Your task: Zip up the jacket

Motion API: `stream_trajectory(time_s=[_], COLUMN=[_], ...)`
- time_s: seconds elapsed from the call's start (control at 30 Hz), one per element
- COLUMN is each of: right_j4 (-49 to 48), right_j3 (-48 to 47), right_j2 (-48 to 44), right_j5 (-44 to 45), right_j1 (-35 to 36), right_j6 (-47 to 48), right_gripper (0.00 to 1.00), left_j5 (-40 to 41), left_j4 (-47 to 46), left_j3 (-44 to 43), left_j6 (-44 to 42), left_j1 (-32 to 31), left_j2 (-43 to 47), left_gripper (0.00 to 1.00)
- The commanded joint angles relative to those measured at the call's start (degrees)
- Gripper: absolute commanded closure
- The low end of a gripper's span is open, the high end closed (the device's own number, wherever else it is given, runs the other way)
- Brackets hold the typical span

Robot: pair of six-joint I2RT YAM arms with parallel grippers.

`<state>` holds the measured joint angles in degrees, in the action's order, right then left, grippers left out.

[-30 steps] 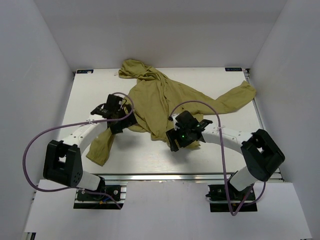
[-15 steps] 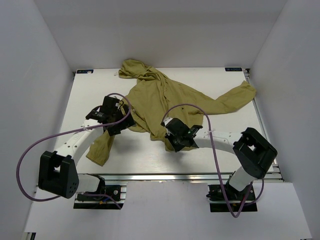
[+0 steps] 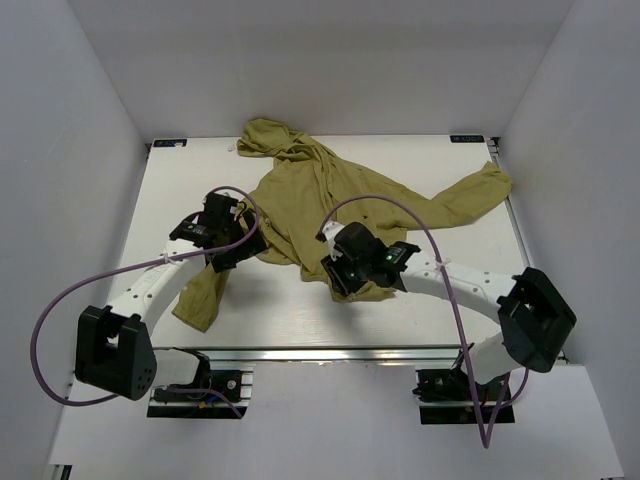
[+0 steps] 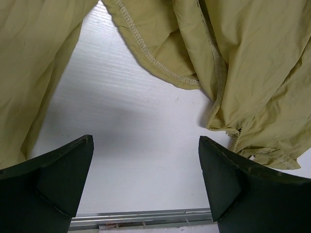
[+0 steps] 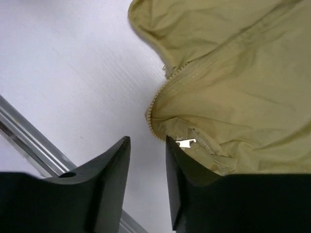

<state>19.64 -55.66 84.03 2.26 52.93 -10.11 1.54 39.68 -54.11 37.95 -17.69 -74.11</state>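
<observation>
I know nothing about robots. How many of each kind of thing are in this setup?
Olive jacket: 1
Robot arms: 2 (left, right)
Purple cables: 2 (left, right)
Total: 5

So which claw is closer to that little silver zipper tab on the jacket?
Right. The right gripper sits just beside the zipper tab, at the bottom edge of the jacket. The left gripper hangs over bare table between a sleeve and the hem, off to the side.
</observation>
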Motion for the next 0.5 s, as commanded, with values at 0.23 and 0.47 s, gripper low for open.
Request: stream_trajectory(time_s=[0.23, 0.47], right_j4=[0.93, -3.38], right_j3=[-2.17, -1.73], right_j2=[8.51, 12.91], right_j5=[-2.71, 3.45], right_j1=[2.18, 2.79], right_j6=[17.4, 14.51], right_gripper=[0.49, 0.52], left_j5=[0.83, 1.62], left_j4=[-0.13, 0.13], left_j3=[0.23, 1.2], left_j6=[-1.04, -1.04], left_j1=[0.2, 0.2], left_j2=[3.09, 3.27], left_gripper=[0.02, 0.02])
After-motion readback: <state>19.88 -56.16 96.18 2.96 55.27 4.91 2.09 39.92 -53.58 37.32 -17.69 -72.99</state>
